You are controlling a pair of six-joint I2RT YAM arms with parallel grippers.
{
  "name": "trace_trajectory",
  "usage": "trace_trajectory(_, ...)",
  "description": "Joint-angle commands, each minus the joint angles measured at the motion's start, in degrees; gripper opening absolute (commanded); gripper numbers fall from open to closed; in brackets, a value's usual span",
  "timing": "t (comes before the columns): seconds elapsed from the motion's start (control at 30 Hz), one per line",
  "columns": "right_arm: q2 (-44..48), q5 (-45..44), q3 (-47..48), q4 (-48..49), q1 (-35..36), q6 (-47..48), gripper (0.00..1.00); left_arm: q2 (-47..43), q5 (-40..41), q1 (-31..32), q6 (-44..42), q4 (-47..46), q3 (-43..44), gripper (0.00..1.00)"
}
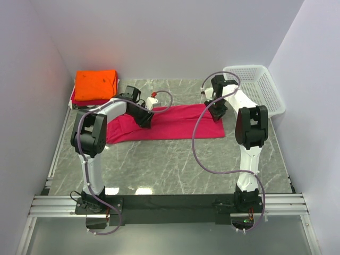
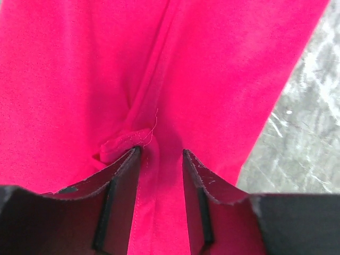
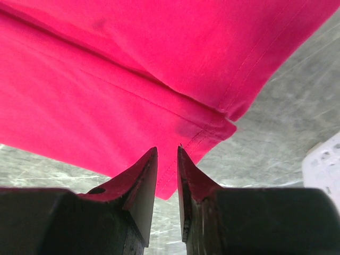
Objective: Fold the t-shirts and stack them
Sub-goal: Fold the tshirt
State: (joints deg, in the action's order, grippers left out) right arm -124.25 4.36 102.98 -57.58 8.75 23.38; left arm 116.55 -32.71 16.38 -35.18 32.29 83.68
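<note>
A crimson-pink t-shirt, folded into a long band, lies flat across the middle of the table. My left gripper stands over its left part. In the left wrist view its jaws are apart, straddling a seam ridge of the shirt, with a small bunched fold by the left fingertip. My right gripper is at the shirt's right end. Its tips are a narrow gap apart just above the hemmed corner of the shirt, pinching nothing. A folded orange t-shirt lies on a red one at the back left.
A white mesh basket stands at the back right against the wall, and its edge shows in the right wrist view. Grey marble tabletop stretches between the shirt and the arm bases. Walls close in the left, back and right sides.
</note>
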Motion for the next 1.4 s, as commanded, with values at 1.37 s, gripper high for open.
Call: trace_trajectory(1.37, 26.17, 16.76, -30.74, -0.34, 3.38, -1.83, 0.17, -19.80, 24.27, -5.13, 44.67, -17.53, -22.26, 0.16)
